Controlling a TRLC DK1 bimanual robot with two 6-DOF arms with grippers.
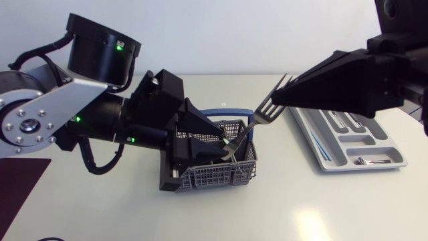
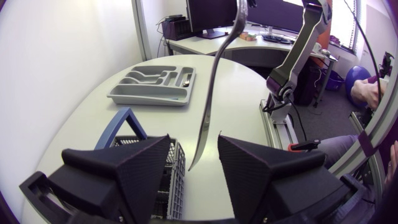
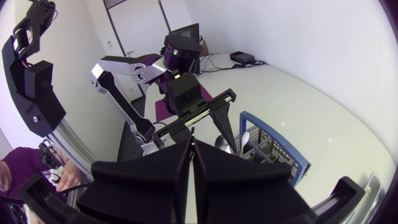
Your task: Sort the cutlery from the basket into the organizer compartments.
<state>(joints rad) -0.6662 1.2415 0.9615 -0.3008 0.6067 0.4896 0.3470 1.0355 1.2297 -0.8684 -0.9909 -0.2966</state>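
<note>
**Right gripper pinching a fork above the basket, left gripper gaping around its handle**

In the head view the right gripper [image 1: 274, 102] is reaching in from the upper right of the frame. Its two wedge fingers are pressing together on the tines of a fork [image 1: 259, 119]. The right wrist view is showing those fingers [image 3: 155, 171] drawn together, with only a thin seam between them.

The fork is slanting from its tines at centre right down and leftward. Its handle end is dipping towards the grey mesh basket [image 1: 210, 175] at lower centre.

The left gripper [image 1: 226, 144] is coming in from the left of the frame and hovering over the basket. In the left wrist view its fingers [image 2: 118, 168] are standing wide apart. The fork [image 2: 211, 93] is hanging in the gap between them, and no contact with either finger is showing there.

The basket [image 2: 169, 180] is sitting just under the left gripper. The grey organizer [image 1: 341, 144] is lying at the right of the table [image 1: 301, 207], with a few pieces already in its compartments.
</note>
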